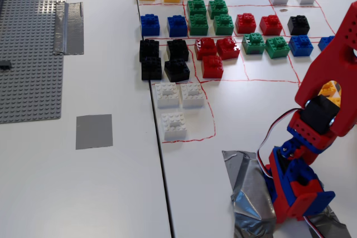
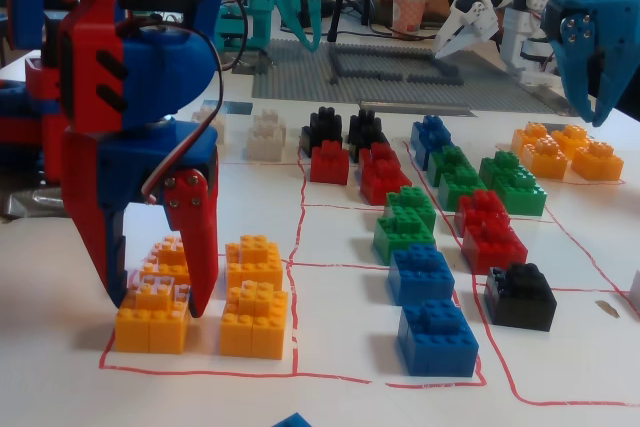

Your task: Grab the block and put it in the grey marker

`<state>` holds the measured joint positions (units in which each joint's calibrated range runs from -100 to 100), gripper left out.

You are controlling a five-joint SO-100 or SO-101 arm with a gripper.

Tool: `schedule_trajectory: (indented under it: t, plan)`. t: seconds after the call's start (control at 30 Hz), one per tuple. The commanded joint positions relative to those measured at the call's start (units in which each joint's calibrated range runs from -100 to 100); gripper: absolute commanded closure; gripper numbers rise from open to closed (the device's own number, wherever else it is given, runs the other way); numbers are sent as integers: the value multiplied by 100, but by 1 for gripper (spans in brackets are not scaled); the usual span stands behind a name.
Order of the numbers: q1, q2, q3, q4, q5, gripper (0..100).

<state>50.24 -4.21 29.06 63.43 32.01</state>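
Fixed view, low angle: gripper (image 2: 155, 282) is down over the yellow blocks at 8 o'clock of the frame. Jaws parted about one block wide, one finger on each side of the nearest yellow block (image 2: 152, 315); contact with its sides cannot be confirmed. Block sits on the table, inside the red-lined cell, with three more yellow blocks (image 2: 255, 292) just beside it. Blue blocks (image 2: 432, 332) at 5 o'clock, black block (image 2: 521, 296) at 4 o'clock.

Fixed view from above: grey marker (image 1: 93, 131), a tape square, at 8 o'clock, well apart from all blocks. White blocks (image 1: 179, 104) near centre. Arm base (image 1: 298, 185) at 4 o'clock; gripper itself hidden here, only a yellow patch visible through the arm.
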Motion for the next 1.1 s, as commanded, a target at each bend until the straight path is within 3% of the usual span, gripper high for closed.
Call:
schedule_trajectory:
  t: [0.0,0.63,1.07]
  plan:
    - [-107,-181,-263,22,39,100]
    - [-431,-643,-2307,2010,-210,100]
    - [-1579,-626,-4414,3535,-620,100]
